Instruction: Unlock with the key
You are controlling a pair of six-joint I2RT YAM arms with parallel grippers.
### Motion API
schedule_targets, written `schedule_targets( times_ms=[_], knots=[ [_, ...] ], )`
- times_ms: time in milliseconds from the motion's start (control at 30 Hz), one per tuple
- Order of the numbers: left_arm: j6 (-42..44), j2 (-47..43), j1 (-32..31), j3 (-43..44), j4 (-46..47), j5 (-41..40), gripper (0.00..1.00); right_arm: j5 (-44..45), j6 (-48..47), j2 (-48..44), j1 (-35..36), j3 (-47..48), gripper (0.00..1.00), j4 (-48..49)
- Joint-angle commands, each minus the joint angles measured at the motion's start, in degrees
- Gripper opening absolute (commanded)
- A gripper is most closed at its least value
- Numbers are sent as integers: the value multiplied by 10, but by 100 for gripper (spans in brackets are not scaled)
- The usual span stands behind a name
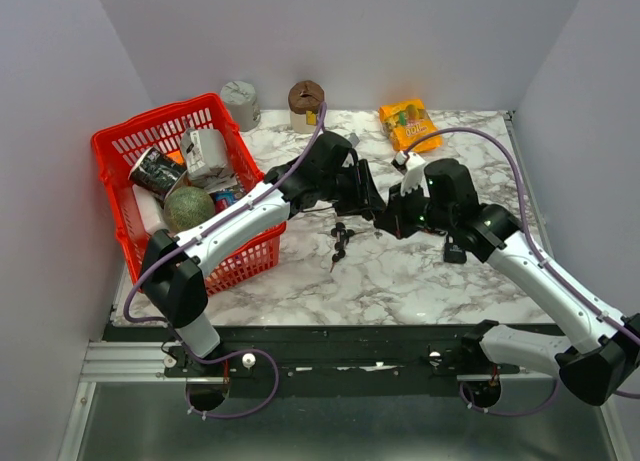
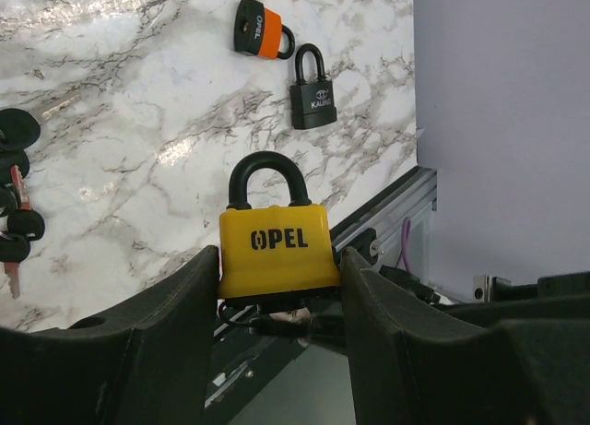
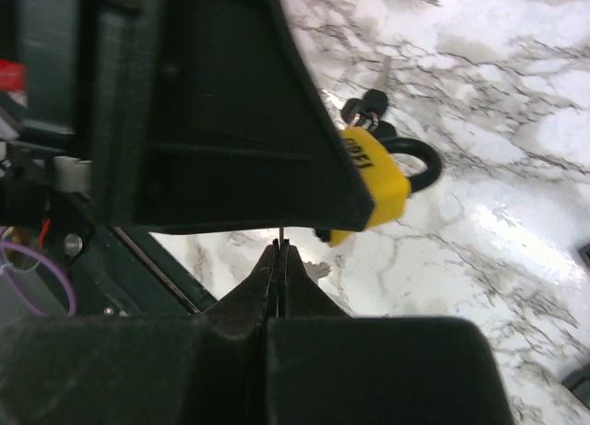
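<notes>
**Between my claws: padlock base faces the key**

At left, my left claw (image 2: pixel 277 264) is spread partway and clamps the yellow padlock (image 2: pixel 274 245) by its sides, held up off the table (image 2: pixel 138 121). From that wrist the shackle (image 2: pixel 267 176) points to 12 o'clock and the base to 6. The long axis therefore runs straight along my fingers. The keyhole itself is hidden from me.

Further right, my right claw (image 3: pixel 279 254) is pressed together on a thin sliver at its tips, which I take for the key (image 3: pixel 279 233) seen edge-on. From this wrist the padlock lies close by at about 2 o'clock, with its base nearest me and the shackle farther out along the same line. The sliver points to 12 and seems to meet the edge of my left finger (image 3: pixel 230 121), just left of the base.

As I judge it, the right claw is the one to move. It needs a small shift toward 3 o'clock, then a turn to bring the blade in line with the padlock's axis.
</notes>
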Motion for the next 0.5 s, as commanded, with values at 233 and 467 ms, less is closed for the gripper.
schedule_targets(
  times_ms=[233, 467],
  knots=[
    [-1, -1, -3, 21, 25, 26, 0, -59, -17, 29, 37, 17, 1, 44],
    [-3, -8, -3, 14, 30, 24, 0, -68, -17, 52, 38, 1, 1, 69]
  ],
)
